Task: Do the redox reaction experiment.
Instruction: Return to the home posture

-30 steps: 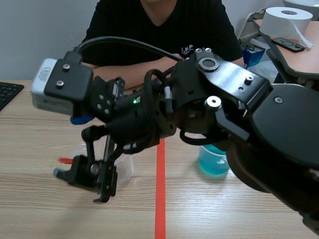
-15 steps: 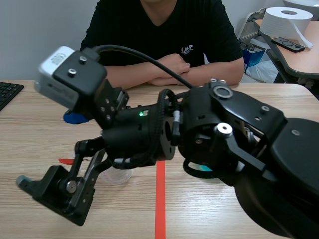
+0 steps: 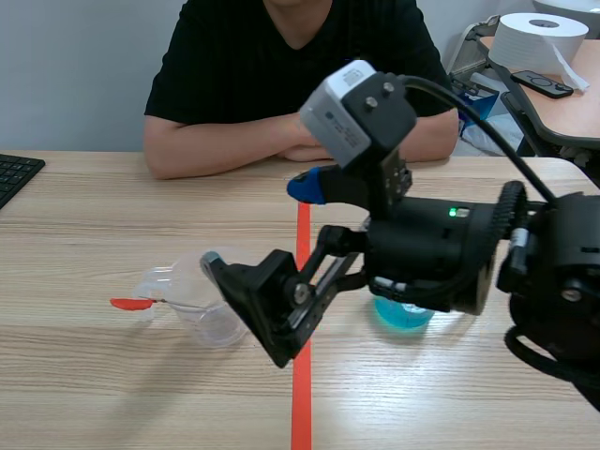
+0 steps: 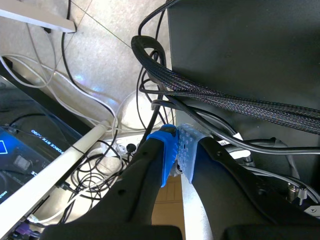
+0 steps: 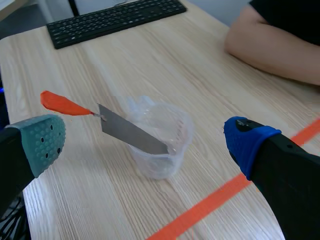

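A clear plastic cup stands on the table left of the orange tape line. A grey metal strip with a red handle rests across its rim, one end inside. My right gripper hovers open to the right of the cup, which lies between and ahead of its fingers with nothing held. A cup of blue liquid stands behind the right arm, mostly hidden. My left gripper is shut on nothing, facing cables and floor below the table.
A person sits across the table with folded arms resting on its far edge. A black keyboard lies at the far left. A paper roll stands on a side table at the back right.
My right arm has swung from the table's left rightward. Its open gripper now hangs right of the cup, and the person's arms show again.
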Available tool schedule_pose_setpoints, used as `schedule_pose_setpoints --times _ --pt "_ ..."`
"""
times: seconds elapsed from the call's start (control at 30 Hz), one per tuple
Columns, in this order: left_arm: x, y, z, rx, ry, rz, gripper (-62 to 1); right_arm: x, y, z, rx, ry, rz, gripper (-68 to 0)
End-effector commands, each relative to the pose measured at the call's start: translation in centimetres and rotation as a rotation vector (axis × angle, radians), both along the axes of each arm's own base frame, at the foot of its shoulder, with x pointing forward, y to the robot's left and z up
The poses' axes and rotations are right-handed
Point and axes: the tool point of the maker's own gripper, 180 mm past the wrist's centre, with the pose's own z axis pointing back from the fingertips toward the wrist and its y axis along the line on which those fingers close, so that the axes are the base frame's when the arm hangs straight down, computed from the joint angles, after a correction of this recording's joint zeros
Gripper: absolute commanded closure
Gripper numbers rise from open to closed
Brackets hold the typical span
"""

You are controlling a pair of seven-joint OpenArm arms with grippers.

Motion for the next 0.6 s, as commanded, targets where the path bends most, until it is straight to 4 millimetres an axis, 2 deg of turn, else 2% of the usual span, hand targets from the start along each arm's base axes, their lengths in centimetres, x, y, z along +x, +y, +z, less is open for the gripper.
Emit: schedule_pose_setpoints --times 0.0,0.23,0.57 --pt "0.0 0.0 0.2 -0.003 -0.008 -0.002 -2.7 -0.3 -0.4 1.2 0.014 -0.031 -0.013 -67.9" --pt "0.0 0.0 0.2 -0.003 -0.008 -0.002 -2.7 -2.6 -3.5 0.7 -0.055 -0.007 -0.107 -67.9" --pt "0.0 0.0 0.2 -0.003 -0.008 -0.002 -2.7 -8.3 -5.1 -0.9 -0.111 0.094 -0.115 -67.9"
